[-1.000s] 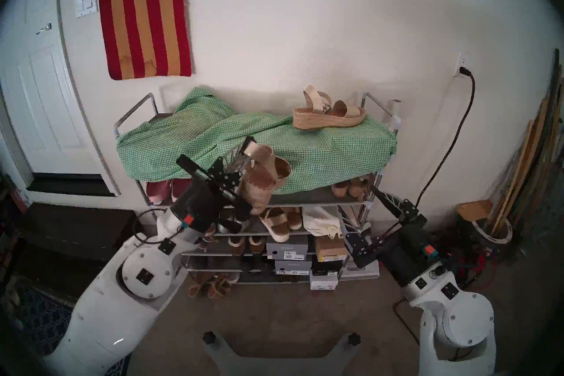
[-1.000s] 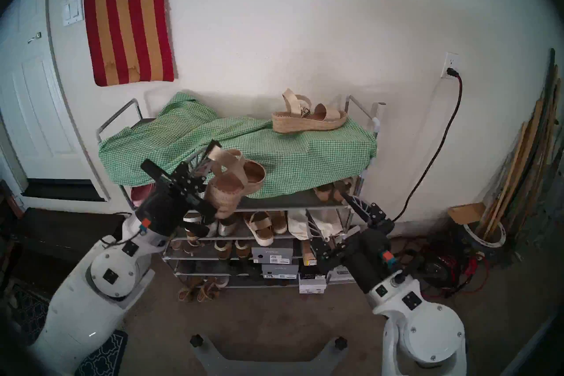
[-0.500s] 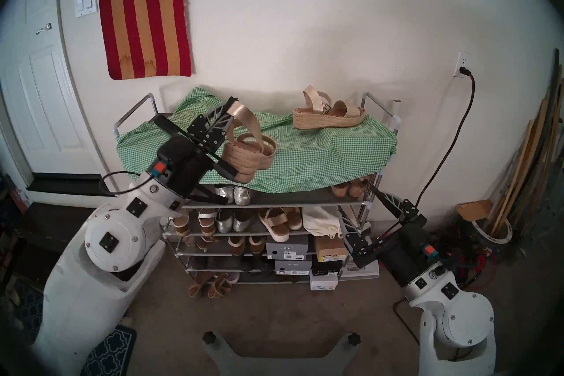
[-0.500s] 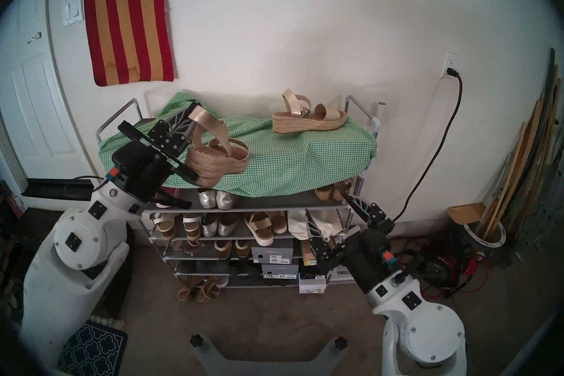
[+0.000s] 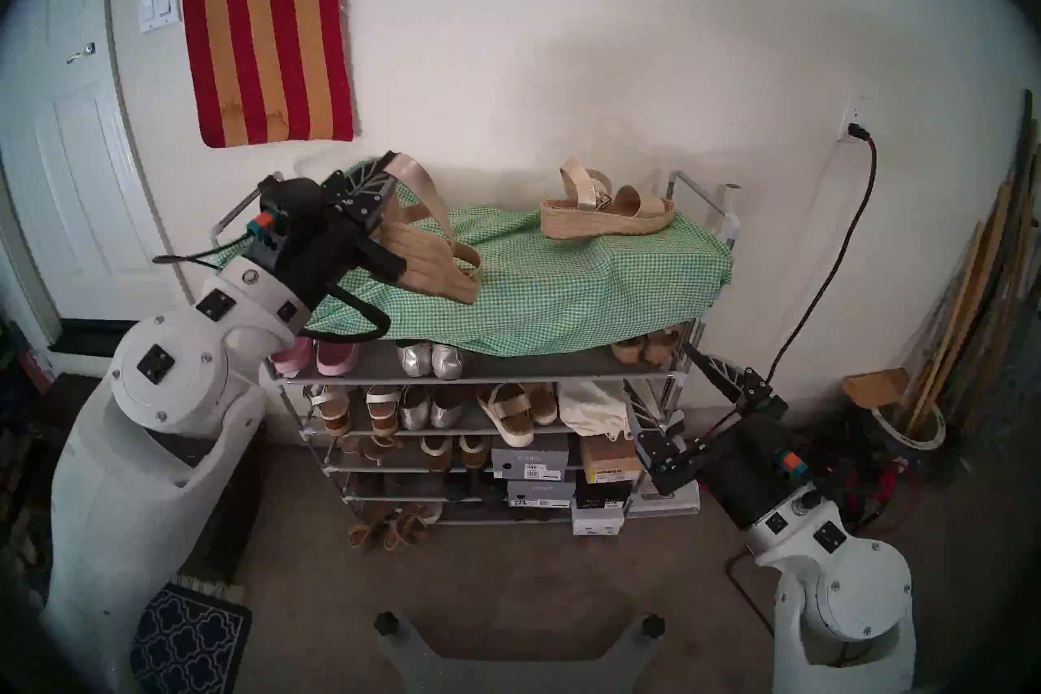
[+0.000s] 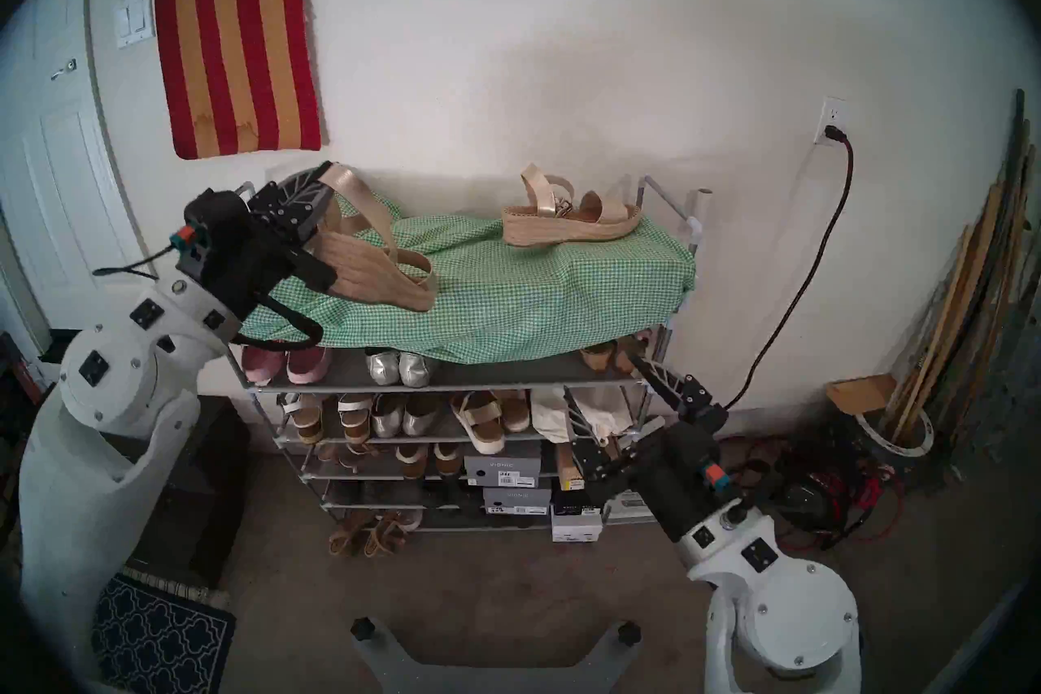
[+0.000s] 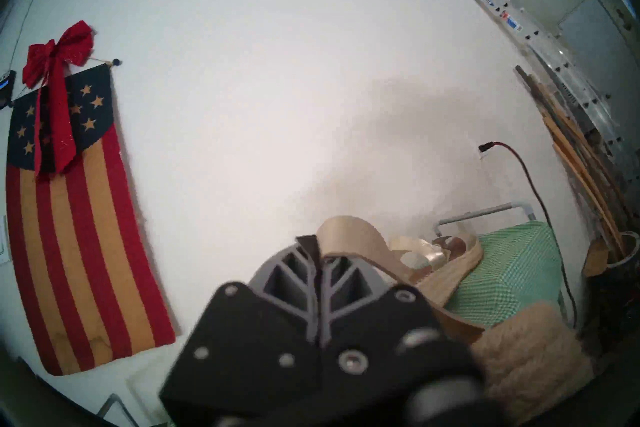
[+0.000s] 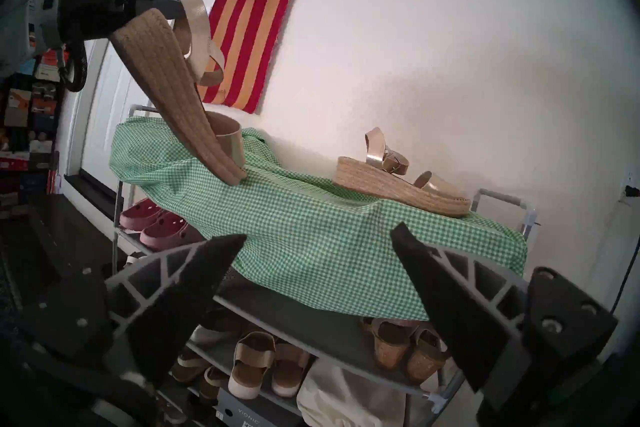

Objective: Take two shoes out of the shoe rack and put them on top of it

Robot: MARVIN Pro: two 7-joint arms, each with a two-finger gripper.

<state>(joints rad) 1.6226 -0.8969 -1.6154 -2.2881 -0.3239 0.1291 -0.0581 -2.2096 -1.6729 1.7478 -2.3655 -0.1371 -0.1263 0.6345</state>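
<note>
My left gripper (image 5: 390, 164) is shut on the pale-gold ankle strap of a jute-soled platform sandal (image 5: 434, 263). The sandal hangs tilted over the left part of the shoe rack's (image 5: 479, 378) top, heel up, toe (image 8: 235, 173) down at the green checked cloth (image 5: 563, 293). I cannot tell whether the toe touches the cloth. In the left wrist view the shut fingertips (image 7: 313, 242) pinch the strap. The matching sandal (image 5: 605, 214) stands upright on the cloth at the right. My right gripper (image 5: 658, 366) is open and empty, low beside the rack's right front post.
Lower shelves hold pink clogs (image 5: 315, 358), silver flats (image 5: 431, 360), other sandals and shoe boxes (image 5: 529, 459). Raised side rails (image 5: 698, 194) stand at both ends of the top. A striped flag (image 5: 265, 17) hangs on the wall, and a power cord (image 5: 833, 270) runs at the right.
My left arm has lifted the sandal from in front of the rack up and back to the left, over the cloth-covered top. The right arm and the other sandal have not moved.
</note>
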